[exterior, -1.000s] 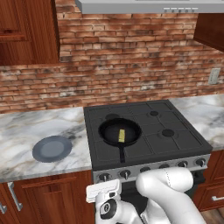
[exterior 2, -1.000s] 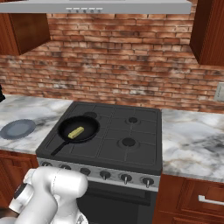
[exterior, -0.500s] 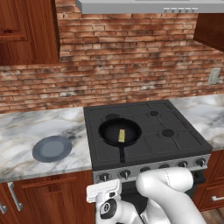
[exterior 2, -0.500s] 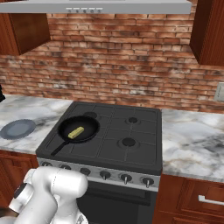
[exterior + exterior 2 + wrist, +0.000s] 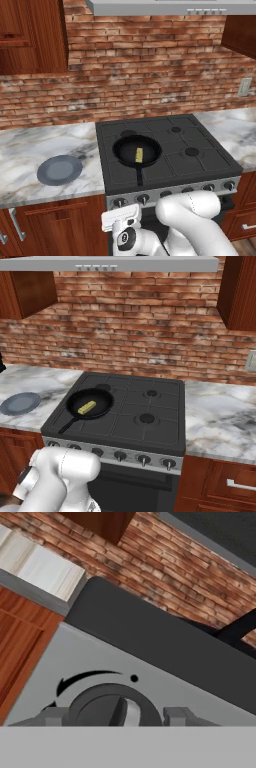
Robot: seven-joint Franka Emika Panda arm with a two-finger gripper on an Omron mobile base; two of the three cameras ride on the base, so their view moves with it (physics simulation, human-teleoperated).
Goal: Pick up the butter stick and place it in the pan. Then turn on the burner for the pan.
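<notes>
Only the arm's hand is seen to have shifted slightly since the earlier frames: pan and butter are found where they were in both base views.

The stove (image 5: 200, 165) is set between two stretches of marble counter (image 5: 30, 150), with a brick wall (image 5: 150, 75) behind and a hood (image 5: 115, 263) above. Wooden cabinets (image 5: 50, 225) are fitted below the counter. The white arm is folded low in front of the stove, its hand held down against the front control panel (image 5: 55, 657).

The pan (image 5: 125, 149) is placed on the front left burner, its handle pointed toward the panel. A grey-blue plate (image 5: 59, 169) is laid on the counter left of the stove, well apart from the pan.

A row of knobs is mounted along the panel. In the hand view, one knob (image 5: 100, 704) is seen close up, just beyond the gripper (image 5: 114, 716), one finger tip flanking it on each side. Whether the jaws are pressed onto the knob or merely spread beside it cannot be told.

The butter stick (image 5: 139, 155) is lying inside the pan, on its floor, slightly right of centre in the left base view.
</notes>
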